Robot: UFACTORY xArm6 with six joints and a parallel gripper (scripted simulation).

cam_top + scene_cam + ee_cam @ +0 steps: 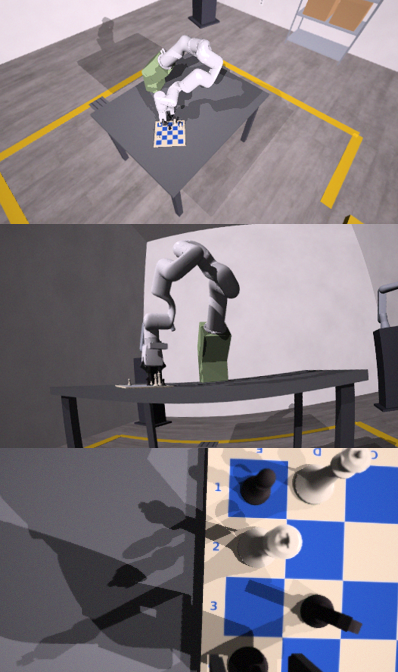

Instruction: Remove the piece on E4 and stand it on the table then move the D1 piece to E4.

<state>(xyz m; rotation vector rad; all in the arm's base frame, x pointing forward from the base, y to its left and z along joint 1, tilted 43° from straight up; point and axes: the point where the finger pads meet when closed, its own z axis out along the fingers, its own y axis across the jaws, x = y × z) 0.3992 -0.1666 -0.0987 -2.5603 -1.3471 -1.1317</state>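
Note:
The blue and cream chessboard (156,144) (212,518) (122,386) lies on the dark table (125,121) (75,508). In the wrist view a black pawn (257,486) stands on E1 and a tall white piece (322,479) on D1. Another white piece (267,545) stands on E2 and a black piece (320,612) on D3. The black piece on E4 (247,660) shows only partly at the bottom edge. My gripper (257,664) (169,120) (153,372) is partly open, low over the board's near-arm rows, with its dark fingers on either side of the E4 piece.
The arm's green pedestal (153,76) (213,353) stands at the table's back edge. The board's edge beside column E borders bare table. A small white piece (129,381) stands alone at the board's far side. Shelving (333,26) is far off.

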